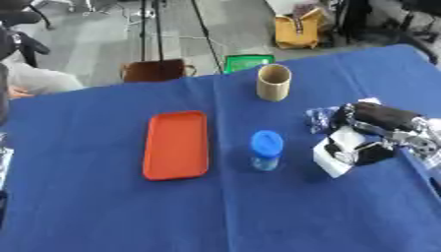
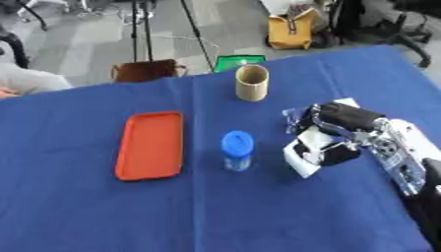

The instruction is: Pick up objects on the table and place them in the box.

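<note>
Right hand (image 2: pixel 340 132), fingers curled down onto a white packet (image 2: pixel 303 156), thumb and fingers closed round its upper part; packet sits on the blue tablecloth (image 1: pixel 258 211) at the right side, its long axis running from near-left corner up toward the far right, lower end poking out below the hand. A crinkled silvery wrapper (image 2: pixel 297 117) lies just beyond the fingers, touching or nearly touching them; cannot tell which. Left of the packet, apart from it, a small jar with a blue lid (image 1: pixel 266 150) stands upright near table centre. Further left, an orange tray (image 1: pixel 176 144) lies flat, long axis running near to far, nothing in it. A tan cylindrical cup (image 1: pixel 274 82) stands upright toward the far edge, behind the jar. Nothing lies between packet and tray except the jar. Right arm enters from the right edge, forearm angled toward the far left, back of hand up. Only a bit of the left hand or arm seen, at the left edge.
</note>
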### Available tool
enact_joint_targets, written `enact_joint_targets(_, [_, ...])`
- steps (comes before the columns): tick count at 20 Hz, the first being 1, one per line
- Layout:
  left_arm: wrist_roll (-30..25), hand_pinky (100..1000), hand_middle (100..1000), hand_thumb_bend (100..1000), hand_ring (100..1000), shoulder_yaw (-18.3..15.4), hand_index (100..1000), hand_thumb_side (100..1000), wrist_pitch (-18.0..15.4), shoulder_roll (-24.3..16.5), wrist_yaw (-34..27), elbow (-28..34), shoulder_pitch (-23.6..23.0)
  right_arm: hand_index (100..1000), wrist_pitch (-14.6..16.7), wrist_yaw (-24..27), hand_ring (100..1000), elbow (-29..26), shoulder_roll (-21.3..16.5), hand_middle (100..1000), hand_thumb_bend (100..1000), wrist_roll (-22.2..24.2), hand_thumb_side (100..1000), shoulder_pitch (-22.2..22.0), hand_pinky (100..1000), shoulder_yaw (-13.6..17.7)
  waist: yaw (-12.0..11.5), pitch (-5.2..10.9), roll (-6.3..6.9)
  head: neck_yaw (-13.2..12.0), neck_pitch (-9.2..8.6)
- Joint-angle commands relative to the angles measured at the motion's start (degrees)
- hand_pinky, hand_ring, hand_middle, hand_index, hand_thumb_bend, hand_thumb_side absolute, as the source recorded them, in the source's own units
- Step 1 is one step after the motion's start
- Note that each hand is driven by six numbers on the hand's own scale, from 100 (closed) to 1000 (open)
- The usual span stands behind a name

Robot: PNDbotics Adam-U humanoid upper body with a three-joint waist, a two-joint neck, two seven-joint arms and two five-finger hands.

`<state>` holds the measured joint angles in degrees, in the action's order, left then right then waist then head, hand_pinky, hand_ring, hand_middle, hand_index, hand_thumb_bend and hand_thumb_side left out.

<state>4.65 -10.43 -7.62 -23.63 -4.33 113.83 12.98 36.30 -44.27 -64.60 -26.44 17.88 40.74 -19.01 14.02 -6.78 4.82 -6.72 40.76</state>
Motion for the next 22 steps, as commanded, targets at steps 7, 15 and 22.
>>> enact_joint_targets(7, [0.05, 481, 690, 713, 707, -0.30, 806, 730, 0.04, -1.02, -0.18, 0.76, 0.77, 531, 0.64, 1.94, 317, -3.09, -1.09, 289, 100, -2.11, 319, 0.99, 100, 0.16, -0.12, 0.56, -0.35, 0.36, -0.43])
enact_joint_targets(15, [0.11, 483, 692, 714, 708, -0.24, 807, 725, 0.06, -1.00, -0.26, 0.76, 1.00, 537, 0.31, 8.13, 311, -11.62, -1.40, 290, 100, -1.52, 344, 3.42, 100, -1.55, -0.56, 0.59, -0.60, 1.07, -0.68])
enact_joint_targets(22, [1.08, 493, 696, 725, 711, -0.55, 809, 706, -0.50, -1.92, 0.13, 0.76, 2.34, 541, -2.57, 13.71, 308, -19.08, -2.00, 291, 100, 1.43, 355, 7.17, 100, -2.72, -3.90, 0.26, -1.65, 3.58, -1.17])
